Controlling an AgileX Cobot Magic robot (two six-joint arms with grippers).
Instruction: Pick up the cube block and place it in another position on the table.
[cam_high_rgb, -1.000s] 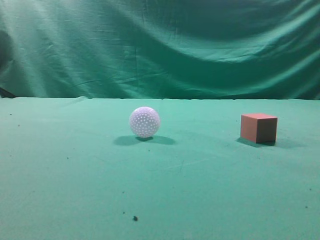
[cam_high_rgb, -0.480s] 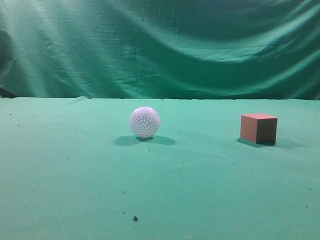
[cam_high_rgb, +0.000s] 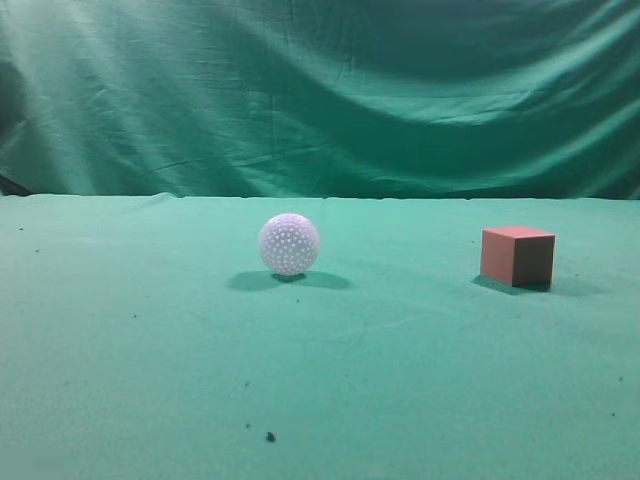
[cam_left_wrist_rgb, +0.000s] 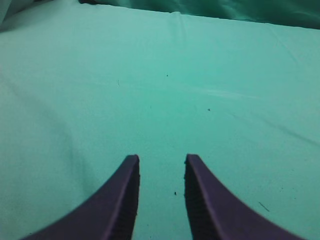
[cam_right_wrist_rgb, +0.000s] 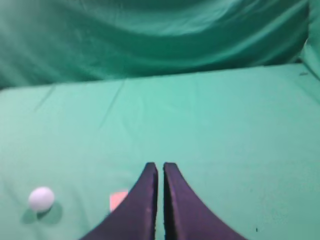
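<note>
Cube (cam_high_rgb: 517, 256) unmoved on tabletop (cam_high_rgb: 150, 350), apart from ball (cam_high_rgb: 289, 244); nothing changed, pick unstarted. Our left fingers (cam_left_wrist_rgb: 131, 200) apart, right fingers (cam_right_wrist_rgb: 172, 205) nearly together.

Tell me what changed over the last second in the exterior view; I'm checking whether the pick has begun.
Nothing visibly changed. The cube block sits on the table where it was, right of the white ball, which also has not moved. Neither arm has entered the exterior view.
</note>
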